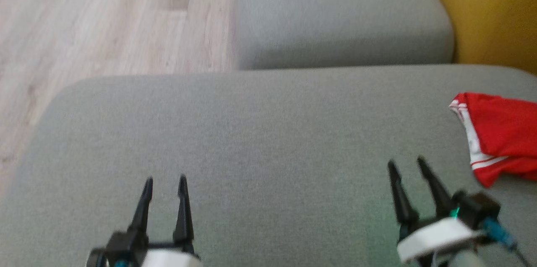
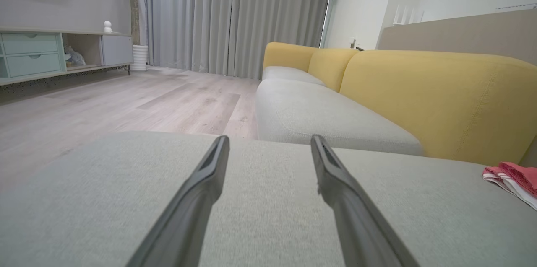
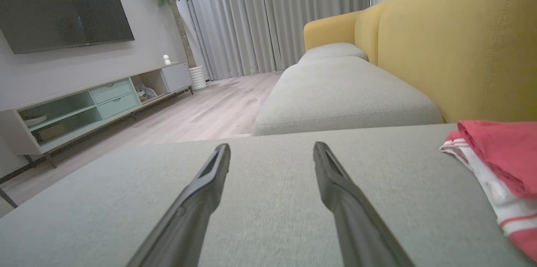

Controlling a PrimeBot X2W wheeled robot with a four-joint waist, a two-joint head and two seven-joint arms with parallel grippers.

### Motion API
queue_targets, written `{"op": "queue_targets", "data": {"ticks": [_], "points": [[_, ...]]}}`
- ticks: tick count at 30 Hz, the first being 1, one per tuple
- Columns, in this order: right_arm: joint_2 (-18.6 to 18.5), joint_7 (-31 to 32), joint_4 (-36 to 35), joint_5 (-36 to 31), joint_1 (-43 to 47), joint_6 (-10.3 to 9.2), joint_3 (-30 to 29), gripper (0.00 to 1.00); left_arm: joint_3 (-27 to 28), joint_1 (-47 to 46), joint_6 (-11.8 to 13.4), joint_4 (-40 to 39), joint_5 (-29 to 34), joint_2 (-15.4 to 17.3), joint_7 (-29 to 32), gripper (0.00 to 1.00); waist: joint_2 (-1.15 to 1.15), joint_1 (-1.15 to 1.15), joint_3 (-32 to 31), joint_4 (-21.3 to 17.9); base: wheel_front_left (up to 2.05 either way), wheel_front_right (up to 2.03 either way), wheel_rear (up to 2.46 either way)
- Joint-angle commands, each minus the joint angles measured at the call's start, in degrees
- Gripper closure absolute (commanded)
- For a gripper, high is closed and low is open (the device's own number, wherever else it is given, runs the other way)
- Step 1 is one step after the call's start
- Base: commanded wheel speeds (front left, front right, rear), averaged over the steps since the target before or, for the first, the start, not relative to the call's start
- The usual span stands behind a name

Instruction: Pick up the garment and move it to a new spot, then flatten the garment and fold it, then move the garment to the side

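Now, nearest us, our left gripper (image 1: 165, 180) at seven o'clock and right gripper (image 1: 406, 161) at four both stand wide and empty over the grey seat cushion (image 1: 251, 133). Beyond the right one, at three o'clock, the red garment (image 1: 503, 133) lies in layers near the cushion's edge. We judge it folded and set aside; next we need only lift both arms clear. Farther off, at one o'clock, rises the yellow backrest (image 1: 495, 11).
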Motion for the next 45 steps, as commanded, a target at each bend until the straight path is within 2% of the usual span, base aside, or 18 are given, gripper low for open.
{"op": "queue_targets", "data": {"ticks": [1,17,18,21,45], "points": [[0.13,-0.6,-2.0,-1.23,0.76,-0.04,0.66,0.0,2.28,-0.5,0.1,-2.02,0.4,-0.08,-0.55,0.0,0.0,0.02,-1.82,-0.43,0.0,0.0,0.0],[3.24,-0.62,-2.37,-4.89,4.14,-0.04,-3.11,0.0,3.26,0.46,1.45,0.28,3.18,-0.08,-0.55,0.0,0.0,0.02,-3.41,-0.3,0.0,0.0,0.0],[3.58,0.01,-0.58,-4.58,6.19,0.0,-4.14,1.0,1.23,4.23,1.37,2.05,3.1,0.03,0.01,1.0,0.0,0.02,-3.44,-0.29,0.0,0.0,0.0],[3.59,0.12,1.9,-4.46,6.97,0.0,-3.92,1.0,1.16,5.38,1.26,4.54,2.92,0.02,0.29,1.0,0.0,0.02,-3.44,-0.29,0.0,0.0,0.0],[3.86,4.13,0.76,10.61,4.38,-0.01,-6.55,1.0,4.61,2.45,-1.08,4.18,-12.56,0.0,4.26,1.0,0.0,0.02,-1.65,-0.9,0.0,0.0,0.0]]}}
